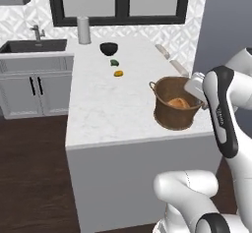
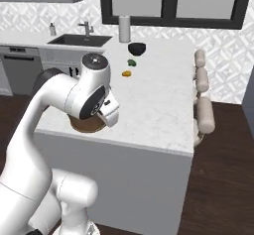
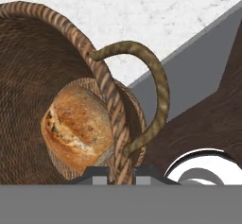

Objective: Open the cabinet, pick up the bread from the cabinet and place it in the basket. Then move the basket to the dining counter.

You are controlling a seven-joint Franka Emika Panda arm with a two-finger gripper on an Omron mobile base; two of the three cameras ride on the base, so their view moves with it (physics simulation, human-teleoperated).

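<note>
In the hand view the two dark fingertips (image 3: pixel 99 175) stand close together with the woven rim of the basket (image 3: pixel 56 67) running down between them, so the gripper (image 3: pixel 122 176) looks clamped on the basket's wall at its rim. The gap between the tips is narrow, taken up by the wicker edge. Just beside the grip, the thin hoop handle (image 3: pixel 158 83) arches up and over to the right.

Inside the basket lies the bread (image 3: pixel 78 126), a golden-brown crusty roll resting on the basket's floor, close to the wall the fingers pinch. In the left base view the basket (image 1: pixel 170 114) is held in the air, in front of the dining counter's near edge, with the bread (image 1: pixel 178 102) visible as an orange patch inside; the hand meets the basket's right rim there, though the fingers themselves are hidden behind the arm's wrist. In the right base view the arm's wrist covers most of the basket (image 2: pixel 87 125), leaving a brown sliver in front of the counter's near left edge.

On the marble top lie a small orange fruit (image 1: pixel 118 73), a green item (image 1: pixel 114 62) and a black bowl (image 1: pixel 108 48), all well apart from the basket. A grey cylinder (image 1: pixel 84 29) stands at the far end, near the sink (image 1: pixel 34 46) on the left.
</note>
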